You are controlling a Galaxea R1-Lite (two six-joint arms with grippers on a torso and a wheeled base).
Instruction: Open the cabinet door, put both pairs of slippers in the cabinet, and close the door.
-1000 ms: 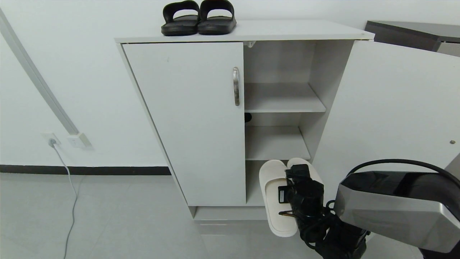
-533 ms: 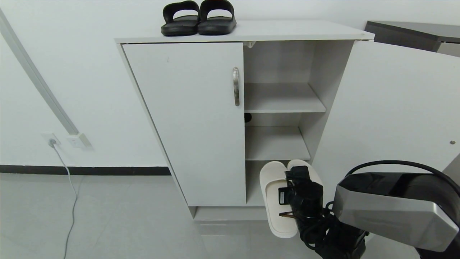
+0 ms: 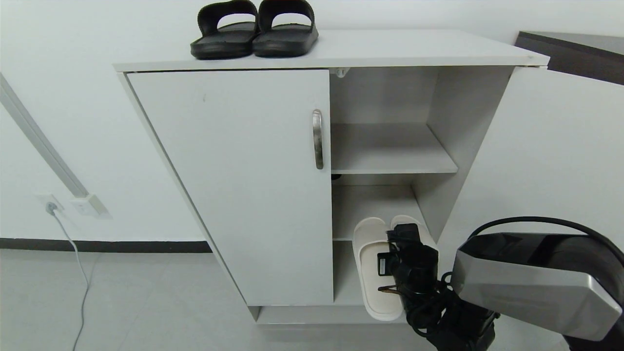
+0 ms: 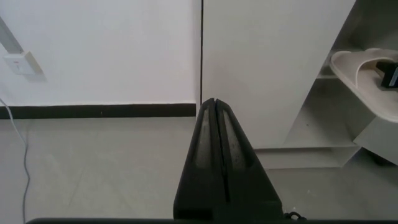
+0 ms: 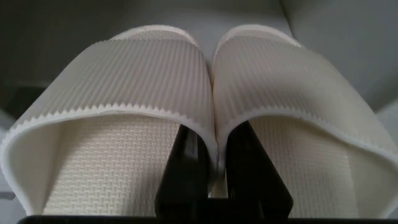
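Door (image 3: 546, 156) open; white slippers (image 3: 373, 263) clamped in right gripper (image 3: 404, 243) at cabinet (image 3: 390, 46) mouth; black slippers (image 3: 253, 31) on top, pending; left gripper (image 4: 216, 124) pinched together, empty.

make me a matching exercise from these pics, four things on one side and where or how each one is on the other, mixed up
Things:
1. black slippers
2. white slippers
3. left cabinet door
4. right cabinet door

Place or state:
a. swung open
b. on top of the cabinet
c. shut
d. held in the right gripper

Right pairs: 1-b, 2-d, 3-c, 4-a
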